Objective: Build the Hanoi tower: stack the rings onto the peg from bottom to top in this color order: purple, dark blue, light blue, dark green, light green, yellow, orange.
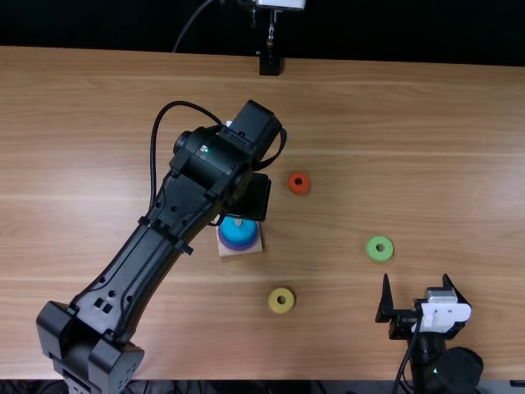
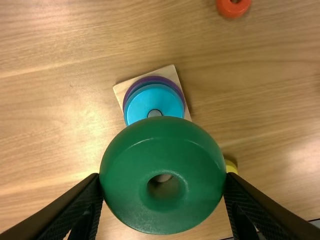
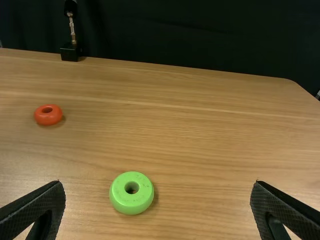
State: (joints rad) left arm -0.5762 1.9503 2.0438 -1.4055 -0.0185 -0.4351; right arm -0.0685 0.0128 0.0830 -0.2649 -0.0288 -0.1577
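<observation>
Rings [image 2: 142, 102] in purple and light blue sit around the peg [image 2: 155, 113] on a square base [image 2: 171, 72]. Near them, the left gripper [image 1: 256, 197] grips a dark green ring [image 2: 125, 165]. Farther out on the table [image 1: 443, 148] lie an orange ring [image 1: 292, 187], yellow ring [image 1: 275, 306] and light green ring [image 1: 373, 254]; the right gripper [image 1: 417, 281] gapes empty.

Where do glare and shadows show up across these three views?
Top view: pale sheen on the table toward its right edge; left wrist view: bright patch near the wooden base, thin highlight on the dark green ring; right wrist view: soft shadows beside the light green ring and orange ring.
</observation>
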